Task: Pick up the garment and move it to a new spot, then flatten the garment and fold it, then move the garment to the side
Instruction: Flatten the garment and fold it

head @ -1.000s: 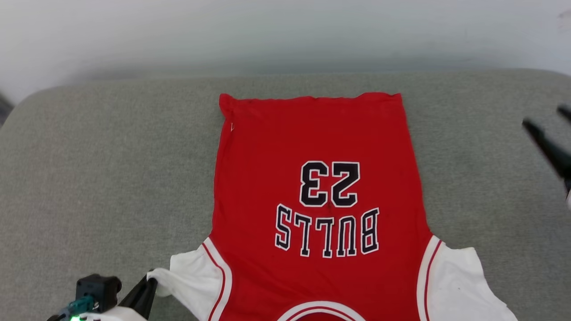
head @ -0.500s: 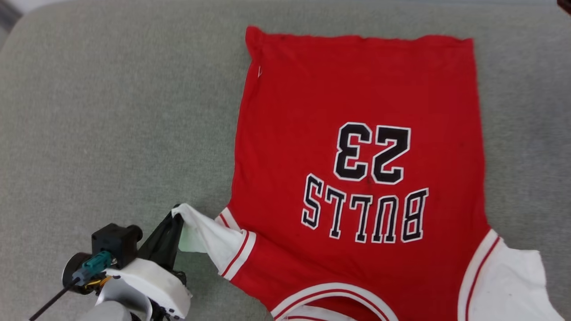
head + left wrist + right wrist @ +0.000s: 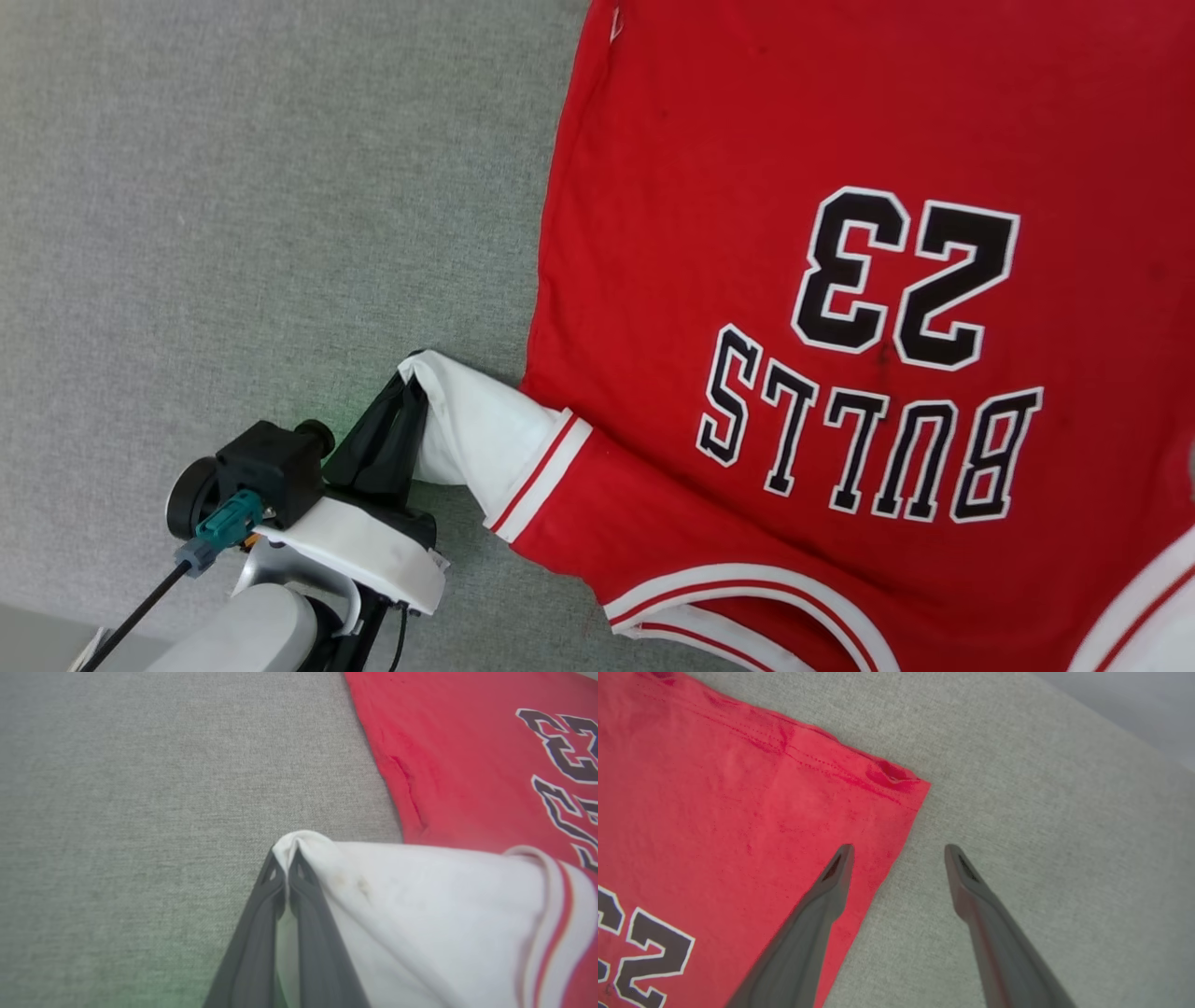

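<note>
The garment [image 3: 747,187] lies spread on a grey cushion [image 3: 233,187], front side up. Its collar [image 3: 728,597] is toward the near edge of the cushion and its hem toward the far edge. It is a red jersey shirt. The black letters "BULLS" [image 3: 868,439] and the number "23", both outlined in white, read upside down in the head view. The collar has red and white striped trim, and the same trim runs where each white sleeve joins the red body. The body is mostly flat. A short crease runs along the side seam near the held sleeve, and the hem corner [image 3: 896,777] is a little puckered.

One white sleeve [image 3: 476,429], on the robot's left, does not lie flat. Its outer end is raised from the cushion and drawn away from the body, so the cloth makes a small tent. The left gripper [image 3: 411,373] holds it there, with its two dark fingers pressed together on the sleeve's edge, not far from the near edge of the cushion. I judge that this pull is meant to stretch the sleeve out and smooth it, so the flattening step is under way and the folding has not begun.

The right gripper [image 3: 899,851] is by the hem corner, short of the far edge of the cushion. Its fingers are spread wide and hold nothing; one is over the red cloth, the other over the bare cushion. Probably it is moving to take that corner. Whether it touches the cloth I cannot tell.
</note>
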Available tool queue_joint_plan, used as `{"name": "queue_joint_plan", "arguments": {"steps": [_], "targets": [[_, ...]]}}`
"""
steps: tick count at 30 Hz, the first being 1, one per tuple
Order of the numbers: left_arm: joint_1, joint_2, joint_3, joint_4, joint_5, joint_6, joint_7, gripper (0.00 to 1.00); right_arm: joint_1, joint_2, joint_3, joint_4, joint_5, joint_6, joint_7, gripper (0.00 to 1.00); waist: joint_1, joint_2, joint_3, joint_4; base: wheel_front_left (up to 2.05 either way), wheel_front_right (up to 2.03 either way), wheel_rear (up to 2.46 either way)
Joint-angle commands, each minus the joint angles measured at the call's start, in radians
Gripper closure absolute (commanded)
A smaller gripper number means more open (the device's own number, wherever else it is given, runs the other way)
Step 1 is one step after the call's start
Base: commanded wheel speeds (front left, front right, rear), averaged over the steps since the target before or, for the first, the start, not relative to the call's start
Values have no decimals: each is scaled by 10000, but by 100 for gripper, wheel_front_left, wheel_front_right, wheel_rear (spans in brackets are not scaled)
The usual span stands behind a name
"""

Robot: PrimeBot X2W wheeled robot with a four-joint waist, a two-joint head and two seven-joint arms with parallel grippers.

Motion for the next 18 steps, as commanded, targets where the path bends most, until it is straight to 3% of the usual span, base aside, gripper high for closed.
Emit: {"name": "queue_joint_plan", "arguments": {"steps": [1, 11, 12, 13, 18], "targets": [[-139, -69, 77, -39, 88, 1, -25, 100, -106, 103, -13, 103, -112, -7, 7, 0, -2, 0, 411, 272, 0, 0, 0], [-239, -566, 74, 161, 515, -346, -16, 100, 1612, 478, 127, 1028, -444, -5, 80, 0, -2, 0, 583, 499, 0, 0, 0], [-195, -581, 101, 206, 540, -362, -16, 100, 1599, 532, 81, 1003, -458, -5, 13, 19, -2, 0, 530, 474, 0, 0, 0], [-141, -590, 148, 241, 565, -363, -16, 100, 1519, 558, 27, 948, -489, -5, -88, 100, -2, 0, 465, 440, 0, 0, 0], [228, -551, 384, 402, 598, -341, -16, 100, 1021, 527, -173, 655, -554, -5, -688, 100, -2, 0, -207, 183, 0, 0, 0]]}}
